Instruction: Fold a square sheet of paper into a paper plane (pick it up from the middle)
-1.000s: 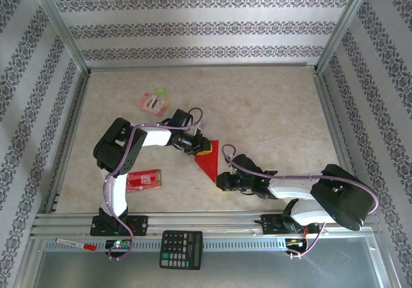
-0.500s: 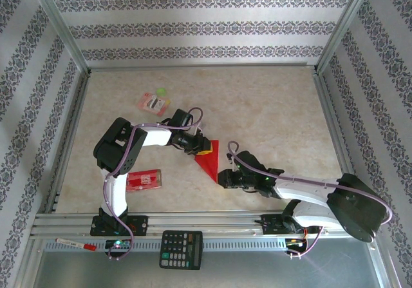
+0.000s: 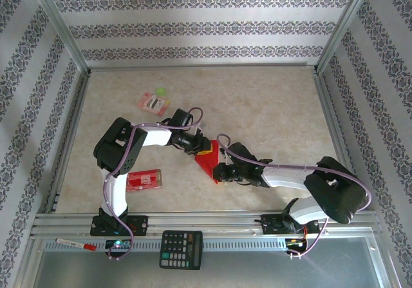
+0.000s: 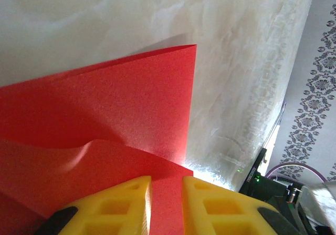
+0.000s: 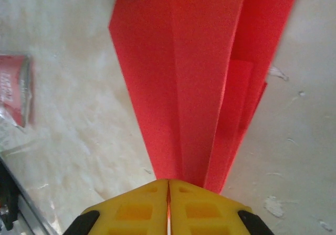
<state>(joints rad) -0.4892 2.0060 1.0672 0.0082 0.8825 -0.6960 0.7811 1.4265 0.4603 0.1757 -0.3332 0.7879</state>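
Pale beige tabletop (image 3: 270,107) with a marbled, slightly scuffed finish fills an aluminium-framed bay whose walls carry grey-and-white striped floral wallpaper. Near the table's middle, between the two arms, is the thin bright red paper sheet (image 3: 207,162), plain and matte, folded into a long wedge that tapers toward the near edge.

The left gripper (image 3: 205,150) meets the wedge's wide far end. From its wrist camera, the blocky yellow plastic fingers (image 4: 121,206) stand a narrow slit apart (image 4: 167,193) with a raised layer of the paper (image 4: 131,103) running into that slit, but they are not clamped on it. That layer bows upward in a soft ripple above a flatter one with a crisp straight edge.

The right gripper (image 3: 219,172) is at the narrow near end. Its yellow fingertips (image 5: 168,193) are pressed together, sliding over the paper near the point where several sharply creased layers (image 5: 194,61) converge.

A glossy red rectangular packet with white print (image 3: 143,180) lies apart to the left, a small pink packet (image 3: 153,101) farther back, and a black calculator (image 3: 181,249) on the front rail.
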